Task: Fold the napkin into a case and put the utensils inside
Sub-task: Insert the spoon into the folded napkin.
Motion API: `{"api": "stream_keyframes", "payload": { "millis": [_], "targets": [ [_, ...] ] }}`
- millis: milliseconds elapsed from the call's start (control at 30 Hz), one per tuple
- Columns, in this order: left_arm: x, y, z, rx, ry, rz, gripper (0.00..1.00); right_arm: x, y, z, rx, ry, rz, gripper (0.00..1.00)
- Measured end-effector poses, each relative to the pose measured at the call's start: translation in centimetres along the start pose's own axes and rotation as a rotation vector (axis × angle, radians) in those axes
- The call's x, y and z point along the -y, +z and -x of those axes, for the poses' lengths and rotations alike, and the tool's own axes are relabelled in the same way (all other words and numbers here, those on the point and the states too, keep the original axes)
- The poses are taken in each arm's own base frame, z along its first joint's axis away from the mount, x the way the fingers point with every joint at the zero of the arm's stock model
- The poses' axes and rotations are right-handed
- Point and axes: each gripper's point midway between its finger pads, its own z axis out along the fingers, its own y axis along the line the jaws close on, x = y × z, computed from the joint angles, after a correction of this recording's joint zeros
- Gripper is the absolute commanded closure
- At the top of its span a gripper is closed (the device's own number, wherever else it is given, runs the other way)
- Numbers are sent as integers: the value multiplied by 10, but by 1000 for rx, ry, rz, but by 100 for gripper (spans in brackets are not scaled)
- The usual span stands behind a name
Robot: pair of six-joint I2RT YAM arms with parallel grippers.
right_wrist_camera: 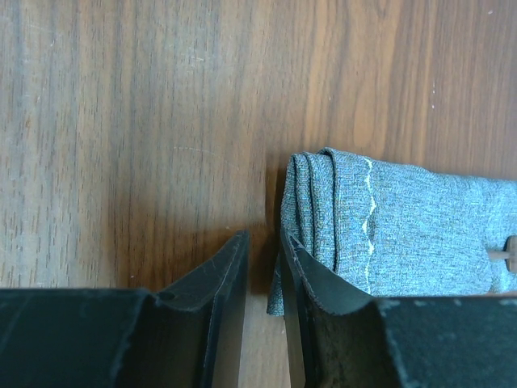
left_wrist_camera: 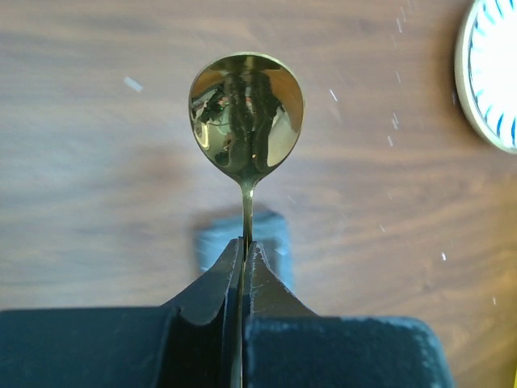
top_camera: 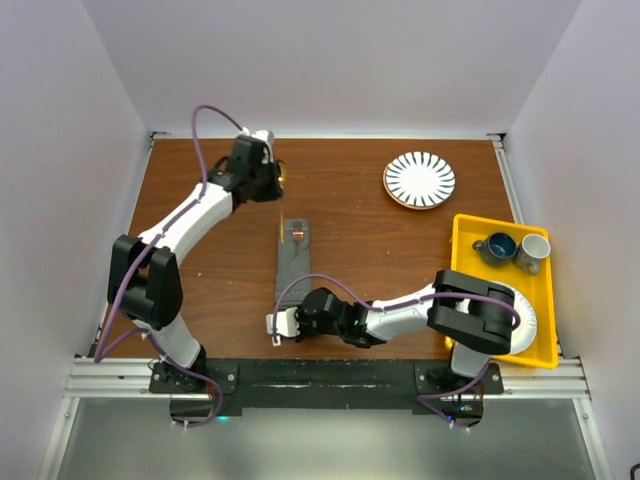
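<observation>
Right gripper (right_wrist_camera: 264, 267) at the case's (top_camera: 291, 262) 6 o'clock end, jaws stood slightly apart astride its hem | gold utensil (top_camera: 295, 233) lay at its 12 o'clock end | out at 11 o'clock, left gripper (left_wrist_camera: 245, 250) pinched the spoon (left_wrist_camera: 246, 117) aloft

Left wrist view: the spoon (left_wrist_camera: 246, 113) handle is hidden between the closed fingers of the left gripper (left_wrist_camera: 244, 252); only bowl and neck show. A blurred grey patch (left_wrist_camera: 273, 230) behind the neck is the case. The plate (left_wrist_camera: 494, 73) is cut off by the right edge.

Right wrist view: the case (right_wrist_camera: 420, 230) is cut off at the right edge, and one corner is hidden behind a finger of the right gripper (right_wrist_camera: 265, 242). A brown item (right_wrist_camera: 502, 253) at that edge is too small to identify.

Top view: the right arm (top_camera: 400, 315) hides part of the tray (top_camera: 462, 262).
</observation>
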Motion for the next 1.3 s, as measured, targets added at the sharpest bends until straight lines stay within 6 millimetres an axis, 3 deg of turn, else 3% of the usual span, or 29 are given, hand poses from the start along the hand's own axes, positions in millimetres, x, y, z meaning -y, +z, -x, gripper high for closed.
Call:
{"api": "stream_keyframes", "payload": {
  "millis": [100,267,500,867,1167,1300],
  "targets": [
    [23,6,-29,-41,11,-13,100,0,-1,0,7,-12,-6,71],
    [36,14,-37,-27,10,-8,100,0,-2,-1,11,-21,-9,71],
    [24,29,-48,-38,10,43,100,0,-2,-1,14,-24,-10,71],
    [-2,42,-95,-153,20,122,100,0,-2,-1,17,-24,-13,72],
    [3,41,-116,-190,23,122,100,0,-2,-2,20,-24,-17,72],
    [2,42,-114,-180,30,132,100,0,-4,-3,20,-24,-17,72]
  ]
}}
